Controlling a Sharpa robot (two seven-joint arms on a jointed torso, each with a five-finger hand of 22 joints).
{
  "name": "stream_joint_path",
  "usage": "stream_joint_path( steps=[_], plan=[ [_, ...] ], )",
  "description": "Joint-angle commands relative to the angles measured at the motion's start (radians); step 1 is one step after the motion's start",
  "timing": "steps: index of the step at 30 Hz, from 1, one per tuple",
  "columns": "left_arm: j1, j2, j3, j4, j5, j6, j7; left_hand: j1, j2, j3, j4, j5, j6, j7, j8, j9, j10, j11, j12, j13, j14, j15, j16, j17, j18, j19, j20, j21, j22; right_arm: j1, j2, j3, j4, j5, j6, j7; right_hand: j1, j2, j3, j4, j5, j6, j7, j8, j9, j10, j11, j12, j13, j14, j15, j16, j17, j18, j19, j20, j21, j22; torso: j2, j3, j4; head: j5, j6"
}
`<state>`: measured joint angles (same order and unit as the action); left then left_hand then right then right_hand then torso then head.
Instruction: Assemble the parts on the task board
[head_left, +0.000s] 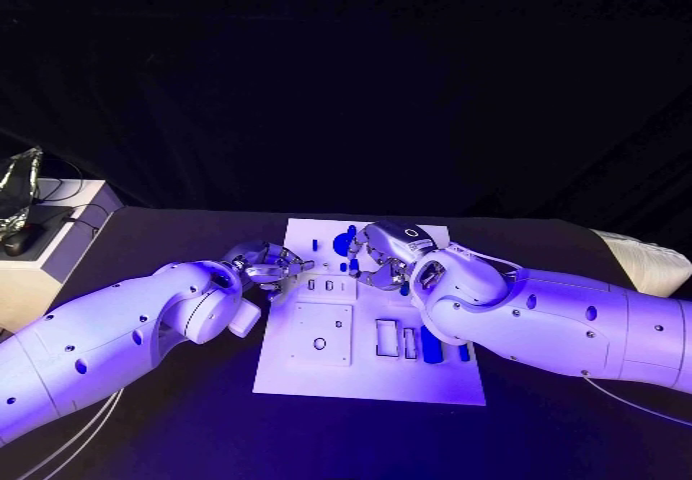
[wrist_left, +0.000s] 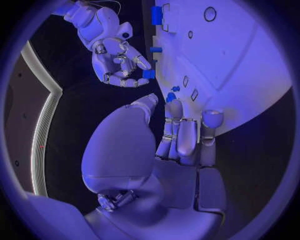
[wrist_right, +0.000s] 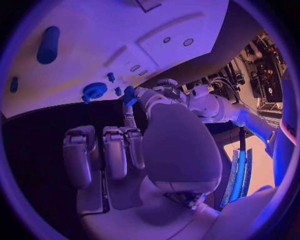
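Head view: right hand pinches a blue part (wrist_right: 129, 95) at board (head_left: 433, 380); left hand loosely curled, holding nothing. Thin grip, part may slip.

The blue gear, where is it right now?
In the head view the blue gear lies on the task board's far edge, just beside the right hand.

We see a black counter (head_left: 173, 420) under violet-blue light, with a black backdrop (head_left: 346, 100) behind its far edge. At the far left stands a white cabinet (head_left: 58, 250) carrying dark cables (head_left: 22, 200). At the right edge lies a pale ribbed object (head_left: 649, 262).
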<state>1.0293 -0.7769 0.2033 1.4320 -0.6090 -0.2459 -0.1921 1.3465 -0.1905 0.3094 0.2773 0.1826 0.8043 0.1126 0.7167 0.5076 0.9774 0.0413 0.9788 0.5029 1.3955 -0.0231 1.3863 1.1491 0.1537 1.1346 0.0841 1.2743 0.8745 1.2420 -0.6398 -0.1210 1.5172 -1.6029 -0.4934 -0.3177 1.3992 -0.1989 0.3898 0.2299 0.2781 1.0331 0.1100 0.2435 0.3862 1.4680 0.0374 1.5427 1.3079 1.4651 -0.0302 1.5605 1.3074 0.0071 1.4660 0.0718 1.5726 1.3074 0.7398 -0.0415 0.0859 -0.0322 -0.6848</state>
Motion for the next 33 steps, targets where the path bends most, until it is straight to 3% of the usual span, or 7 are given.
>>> stream_joint_path(
  steps=[1,8,14,19,22,33],
  plan=[
    [0.0,-0.006,0.008,0.015,0.027,0.004,0.031,0.008,-0.003,0.004,0.001,0.0,-0.009,0.001,-0.003,-0.002,-0.01,-0.001,0.0,-0.002,0.003,0.003,0.003,-0.003,-0.02,0.002,0.001,0.003,-0.001,0.0,0.012,-0.003,-0.02,-0.023,0.057,-0.017,0.002,0.004,0.005,-0.001,0.004,0.006,-0.001,0.007,0.002,0.08,-0.007,0.003,0.24,0.1,-0.008,0.003,0.238,-0.007,0.105,-0.004,-0.002,0.263,0.002,-0.0012,0.0017,0.0,-0.001],
    [-0.003,-0.031,0.035,0.037,0.066,0.012,0.073,0.012,-0.006,0.008,0.006,0.0,-0.021,0.009,-0.017,-0.01,-0.023,0.006,-0.016,-0.014,-0.001,0.008,0.001,-0.009,-0.021,0.002,0.004,0.003,0.0,-0.001,0.047,-0.01,-0.062,-0.034,0.102,-0.038,0.0,0.003,0.005,-0.001,0.002,0.006,-0.001,0.007,0.002,0.08,-0.006,0.003,0.239,0.1,-0.008,0.003,0.238,-0.007,0.105,-0.004,-0.002,0.263,0.003,-0.0011,0.0009,0.001,-0.005],
    [-0.003,-0.048,0.046,0.045,0.085,0.005,0.097,0.014,-0.007,0.01,0.006,0.0,-0.024,0.012,-0.022,-0.012,-0.026,0.009,-0.02,-0.018,-0.001,0.01,0.001,-0.009,-0.02,0.001,0.005,0.003,-0.001,-0.004,0.07,-0.014,-0.078,-0.06,0.124,-0.068,-0.001,0.003,0.006,-0.001,0.001,0.005,-0.001,0.007,0.002,0.079,-0.006,0.002,0.238,0.1,-0.008,0.003,0.238,-0.007,0.105,-0.004,-0.002,0.263,0.002,-0.0003,0.0036,0.003,-0.011],
    [-0.003,-0.052,0.049,0.046,0.092,0.001,0.105,0.014,-0.007,0.01,0.006,0.0,-0.024,0.012,-0.022,-0.012,-0.026,0.009,-0.02,-0.018,-0.001,0.01,0.001,-0.009,-0.02,0.001,0.005,0.003,-0.001,-0.007,0.081,-0.016,-0.079,-0.078,0.137,-0.088,-0.001,0.003,0.006,-0.001,0.001,0.005,-0.001,0.007,0.002,0.079,-0.006,0.002,0.238,0.1,-0.008,0.003,0.238,-0.007,0.105,-0.004,-0.002,0.263,0.002,-0.0011,0.0037,0.006,-0.014],
    [-0.003,-0.054,0.049,0.046,0.093,0.0,0.107,0.014,-0.007,0.01,0.006,0.0,-0.024,0.012,-0.022,-0.012,-0.026,0.009,-0.02,-0.018,-0.001,0.01,0.001,-0.009,-0.02,0.001,0.005,0.003,-0.001,-0.008,0.084,-0.018,-0.079,-0.094,0.144,-0.107,-0.001,0.004,0.008,-0.002,0.0,0.004,-0.001,0.007,0.002,0.079,-0.007,0.001,0.238,0.099,-0.008,0.002,0.236,-0.007,0.105,-0.004,-0.002,0.263,0.002,0.0009,0.0,0.008,-0.015],
    [-0.003,-0.056,0.05,0.042,0.096,0.004,0.105,0.012,-0.008,0.009,0.007,0.0,-0.025,0.013,-0.024,-0.013,-0.027,0.01,-0.022,-0.02,-0.001,0.011,0.001,-0.008,-0.02,0.001,0.006,0.003,-0.002,-0.01,0.082,-0.021,-0.059,-0.139,0.14,-0.141,0.0,0.004,0.01,-0.003,0.001,0.003,-0.001,0.008,0.002,0.079,-0.007,0.002,0.238,0.099,-0.008,0.002,0.236,-0.007,0.105,-0.004,-0.002,0.263,0.002,0.0019,0.0001,0.01,-0.016]
  ],
)
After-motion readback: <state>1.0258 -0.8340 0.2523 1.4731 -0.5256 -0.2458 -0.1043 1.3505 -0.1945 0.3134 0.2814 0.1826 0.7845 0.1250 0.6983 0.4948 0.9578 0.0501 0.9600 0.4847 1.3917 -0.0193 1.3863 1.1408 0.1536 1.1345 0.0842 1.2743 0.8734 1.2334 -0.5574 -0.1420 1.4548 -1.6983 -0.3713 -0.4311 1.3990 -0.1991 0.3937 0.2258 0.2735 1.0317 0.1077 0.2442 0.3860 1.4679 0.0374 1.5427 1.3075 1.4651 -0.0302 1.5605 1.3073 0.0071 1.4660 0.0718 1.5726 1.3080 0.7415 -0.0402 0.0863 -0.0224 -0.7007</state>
